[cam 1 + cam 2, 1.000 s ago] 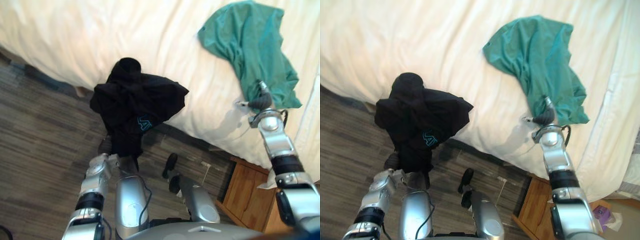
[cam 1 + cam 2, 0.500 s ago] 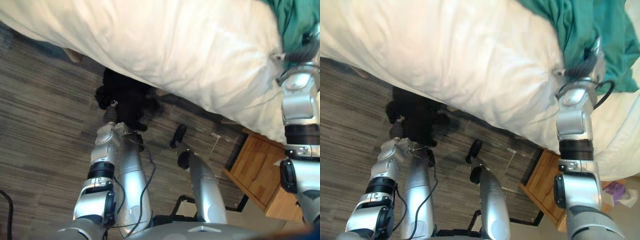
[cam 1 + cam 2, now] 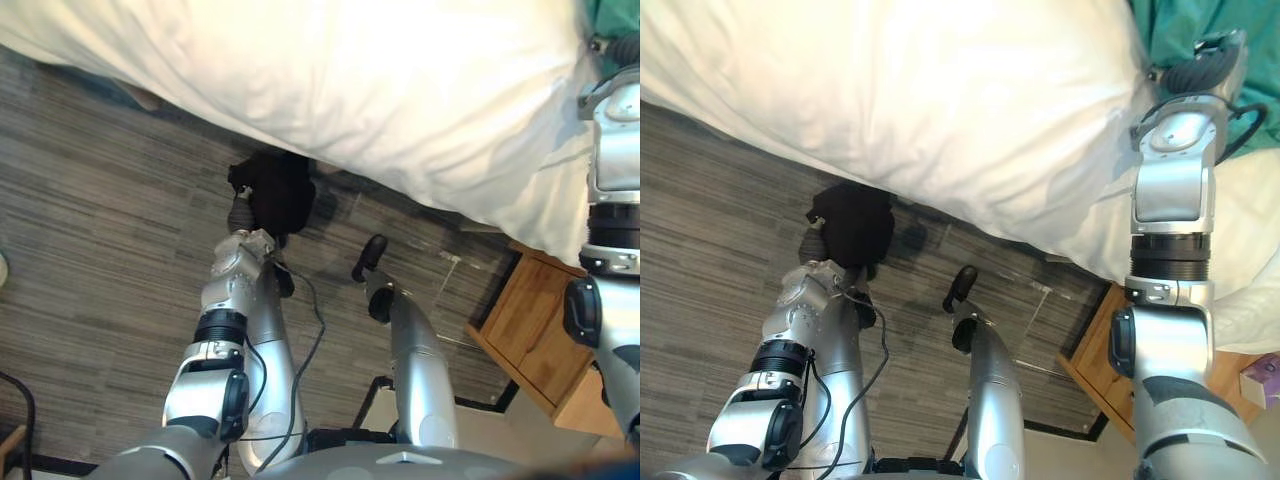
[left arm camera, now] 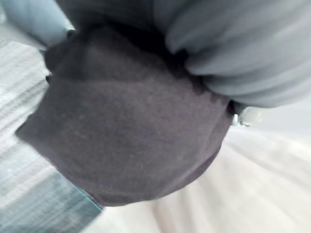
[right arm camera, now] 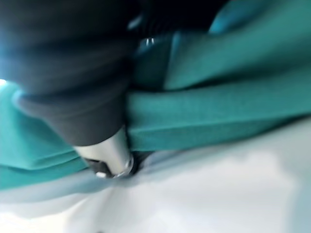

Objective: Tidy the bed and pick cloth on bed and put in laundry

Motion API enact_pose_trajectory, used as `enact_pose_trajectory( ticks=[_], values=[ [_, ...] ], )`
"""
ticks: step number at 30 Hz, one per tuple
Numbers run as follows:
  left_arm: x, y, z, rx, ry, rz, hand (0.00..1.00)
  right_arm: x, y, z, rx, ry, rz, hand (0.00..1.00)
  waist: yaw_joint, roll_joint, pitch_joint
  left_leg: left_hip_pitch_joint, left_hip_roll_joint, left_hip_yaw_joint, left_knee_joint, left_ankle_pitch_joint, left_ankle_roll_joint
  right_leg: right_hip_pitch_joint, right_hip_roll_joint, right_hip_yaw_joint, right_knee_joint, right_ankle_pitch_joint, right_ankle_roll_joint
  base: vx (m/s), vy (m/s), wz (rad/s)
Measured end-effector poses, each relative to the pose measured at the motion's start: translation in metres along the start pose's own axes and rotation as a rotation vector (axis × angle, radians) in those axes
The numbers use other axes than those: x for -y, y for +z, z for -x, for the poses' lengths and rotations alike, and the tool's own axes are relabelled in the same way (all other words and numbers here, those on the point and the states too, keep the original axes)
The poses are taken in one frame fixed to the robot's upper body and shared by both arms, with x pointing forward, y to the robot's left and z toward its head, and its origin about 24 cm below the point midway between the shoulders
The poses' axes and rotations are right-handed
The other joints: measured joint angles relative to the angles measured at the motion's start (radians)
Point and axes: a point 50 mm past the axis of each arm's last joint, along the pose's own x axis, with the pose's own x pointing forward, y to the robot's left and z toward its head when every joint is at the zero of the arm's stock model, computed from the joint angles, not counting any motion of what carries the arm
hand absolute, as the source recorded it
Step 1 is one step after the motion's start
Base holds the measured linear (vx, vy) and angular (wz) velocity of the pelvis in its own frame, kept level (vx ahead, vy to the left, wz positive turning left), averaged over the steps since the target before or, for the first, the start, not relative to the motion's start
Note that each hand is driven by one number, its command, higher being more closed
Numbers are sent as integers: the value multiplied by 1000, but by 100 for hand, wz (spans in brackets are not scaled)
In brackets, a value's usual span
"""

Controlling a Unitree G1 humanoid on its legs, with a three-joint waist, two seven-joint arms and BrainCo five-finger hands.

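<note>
A grey-brown floor [image 3: 90,230] of striped planks lies on the left and along the bottom. The bed [image 3: 350,80] crosses the top, its white duvet [image 3: 940,90] brightly lit, overhanging the edge and shading the planks beneath. Just beside the bed's right end stands a light wooden nightstand [image 3: 535,325].

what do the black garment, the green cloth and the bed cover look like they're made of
Black garment: soft knit, matte, likely cotton jersey; a fine ribbed weave shows up close.
Green cloth: thin woven or knit fabric, matte, bunching into soft folds.
Bed cover: white padded textile, probably cotton, smooth with puffy creases.
</note>
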Motion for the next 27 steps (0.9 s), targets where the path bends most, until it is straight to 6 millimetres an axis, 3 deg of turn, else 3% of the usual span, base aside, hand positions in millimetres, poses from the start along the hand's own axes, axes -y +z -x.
enact_pose_trajectory(
  ticks=[4, 7, 9, 12, 15, 16, 19, 20, 22, 24, 25, 27],
  values=[
    [-2, -12, 6, -26, -12, 6, 100, -12, -34, 13, 38, 47, -51, 100, -5, 21, -7, 125, -20, 35, -55, 5, -5, 95, -1, 15, -33, 1, 4, 27, -34, -10],
    [-7, -26, 17, -58, -14, -24, 100, -18, -79, 40, 31, 80, -86, 100, -18, 38, -16, 247, -44, 69, -111, 7, -12, 188, -1, 46, -73, 4, 15, 88, -6, -19],
    [-14, -39, 29, -98, -9, -64, 100, -10, -116, 66, -3, 65, -123, 100, -46, 60, -26, 335, -60, 78, -148, 9, -17, 268, 0, 61, -114, 10, 23, 108, -6, -15],
    [-25, -52, 41, -141, 11, -76, 100, 4, -148, 93, -40, 32, -136, 100, -77, 78, -38, 425, -75, 85, -180, 6, -21, 355, 0, 70, -154, 15, 32, 102, 8, -13],
    [-43, -75, 64, -228, 54, -90, 100, 11, -186, 133, -133, 35, -129, 100, -107, 83, -120, 525, -91, 126, -238, -1, -32, 431, 1, 98, -209, 20, 42, 121, 13, -31],
    [-53, -89, 78, -279, 79, -84, 100, 15, -205, 158, -194, 42, -122, 100, -124, 94, -164, 576, -101, 140, -264, -6, -40, 474, 1, 108, -237, 23, 46, 156, 22, -26],
    [-65, -109, 106, -346, 104, -69, 100, 26, -234, 198, -315, 49, -111, 100, -145, 110, -227, 647, -112, 158, -296, -16, -53, 542, 1, 116, -282, 24, 53, 146, 14, -18],
    [-75, -125, 127, -404, 136, -57, 100, 32, -251, 227, -411, 57, -108, 100, -154, 122, -269, 679, -119, 162, -312, -20, -60, 577, 1, 116, -305, 23, 57, 153, 3, -9],
    [-82, -138, 146, -463, 161, -70, 100, 36, -265, 253, -499, 70, -94, 100, -163, 131, -293, 721, -129, 163, -337, -18, -63, 615, 0, 116, -321, 19, 63, 137, 7, -2],
    [-98, -166, 190, -584, 212, -99, 100, 45, -302, 311, -743, 128, -44, 100, -174, 148, -350, 802, -146, 169, -381, -18, -74, 686, -3, 114, -353, 14, 71, 142, 15, -2],
    [-102, -171, 198, -611, 225, -104, 100, 47, -311, 324, -801, 144, -29, 100, -173, 151, -361, 818, -148, 172, -390, -17, -76, 699, -3, 114, -358, 13, 72, 107, 10, -8],
    [-119, -193, 230, -732, 288, -141, 100, 56, -341, 377, -1054, 189, 25, 100, -171, 164, -391, 880, -158, 184, -424, -14, -82, 750, -4, 114, -376, 10, 75, 79, 5, -10]
  ],
)
